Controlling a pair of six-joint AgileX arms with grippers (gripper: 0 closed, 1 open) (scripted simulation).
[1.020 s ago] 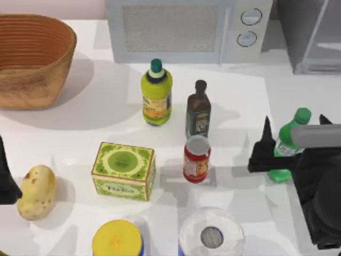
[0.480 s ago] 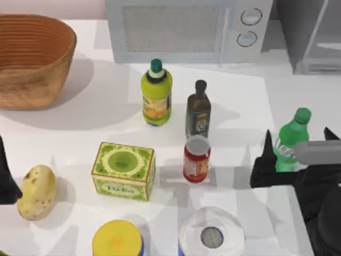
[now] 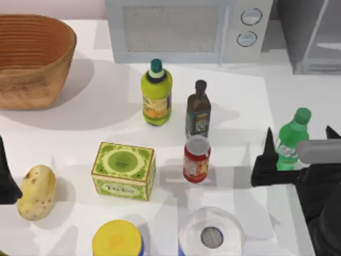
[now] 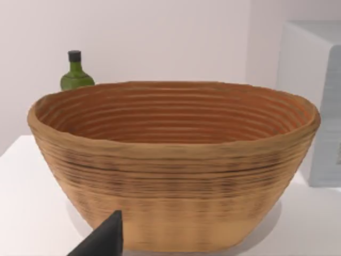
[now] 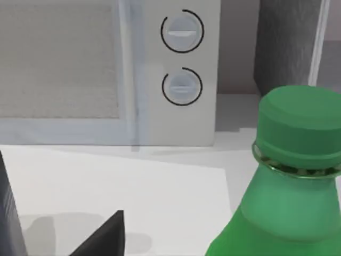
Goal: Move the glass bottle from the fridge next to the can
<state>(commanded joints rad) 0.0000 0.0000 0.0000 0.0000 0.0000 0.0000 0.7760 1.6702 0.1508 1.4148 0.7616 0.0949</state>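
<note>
The glass bottle (image 3: 291, 142) stands upright on the table's right side, green cap up, well to the right of the red can (image 3: 196, 159). My right gripper (image 3: 300, 135) is open, one finger on each side of the bottle and neither touching it. In the right wrist view the bottle (image 5: 290, 186) is close up beside one dark fingertip (image 5: 109, 234). The grey fridge (image 3: 311, 32) stands at the back right corner. My left gripper (image 3: 5, 178) is parked open at the left edge.
A white microwave (image 3: 186, 29) lines the back. A yellow-green bottle (image 3: 156, 93) and a brown bottle (image 3: 198, 109) stand behind the can. A green box (image 3: 123, 170), potato (image 3: 36, 192), yellow-lidded tub (image 3: 117, 240), paper roll (image 3: 211, 234) and wicker basket (image 3: 32, 58) lie around.
The bottle is still upright and stays put. My right gripper, fingers spread, has drawn back a little toward the table's front.
</note>
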